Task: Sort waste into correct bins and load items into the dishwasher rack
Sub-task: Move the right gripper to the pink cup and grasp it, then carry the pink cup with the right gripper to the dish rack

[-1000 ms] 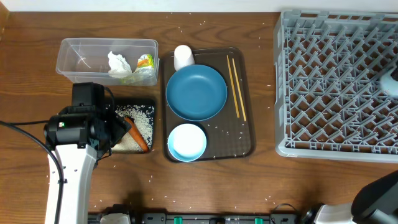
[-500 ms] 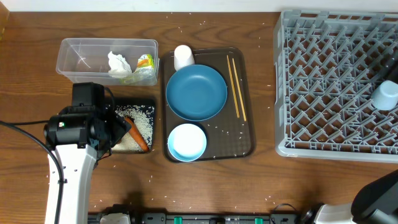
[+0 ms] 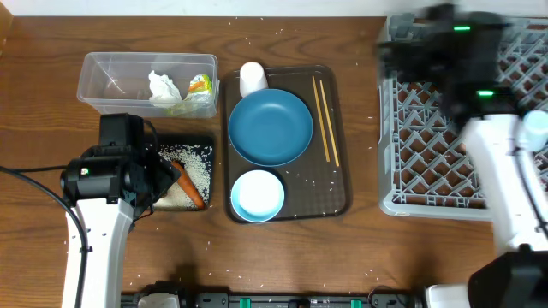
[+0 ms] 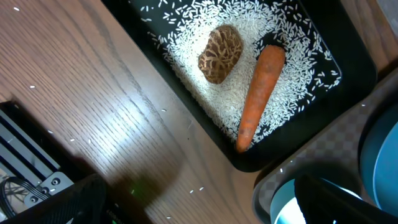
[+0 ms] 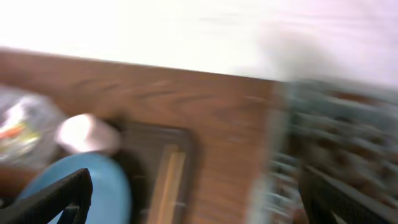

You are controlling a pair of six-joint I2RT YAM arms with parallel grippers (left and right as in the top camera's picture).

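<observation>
Your L gripper (image 4: 199, 200) gapes empty, well left of rack (image 3: 428, 171); R gripper (image 5: 199, 199) spread wide, empty, over its far-left corner.

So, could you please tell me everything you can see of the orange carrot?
The carrot is orange, smooth and tapered. It lies flat on loose white rice in the black tray, thin tip at the tray's corner wall, beside the brown lump without touching it. Nothing grips it.

Right arm (image 3: 495, 162) motion-blurred, light blue cup (image 3: 538, 128) half hidden
</observation>
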